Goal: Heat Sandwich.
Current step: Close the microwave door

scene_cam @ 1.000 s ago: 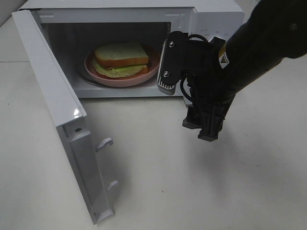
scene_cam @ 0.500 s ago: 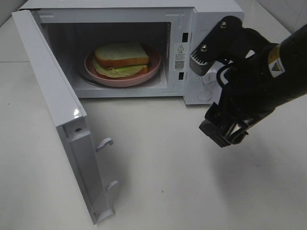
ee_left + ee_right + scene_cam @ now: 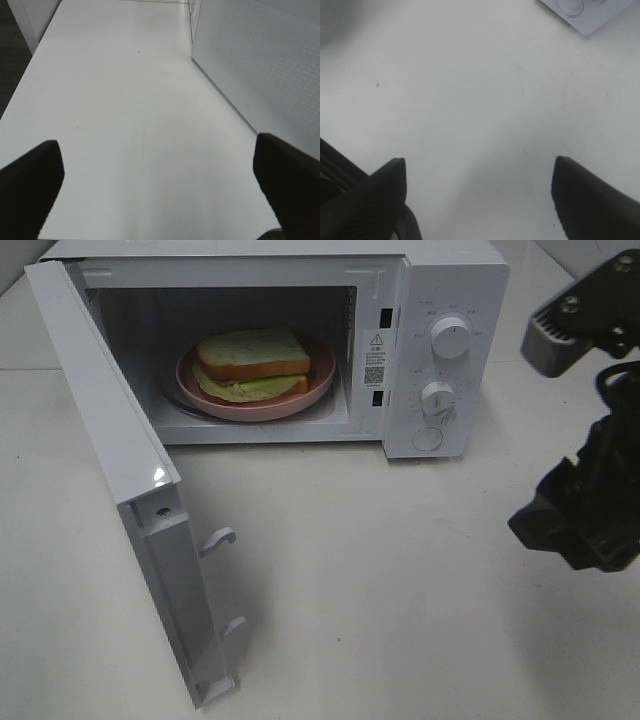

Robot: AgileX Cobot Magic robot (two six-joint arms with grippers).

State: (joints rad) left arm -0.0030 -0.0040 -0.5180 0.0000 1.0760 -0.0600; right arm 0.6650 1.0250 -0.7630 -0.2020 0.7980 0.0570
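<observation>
Pale yellow bread with green inside: sandwich (image 3: 252,362) lying on a pink plate (image 3: 322,382) inside the white microwave (image 3: 445,275), door (image 3: 105,430) wide open. Right gripper (image 3: 479,175) spread wide above the white table (image 3: 400,590), holding nothing, off beside the microwave. Left gripper (image 3: 157,160) spread wide and empty, near the door.

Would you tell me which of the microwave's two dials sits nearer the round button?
The lower dial, directly above the round button; the upper dial is higher up, farther from it.
</observation>
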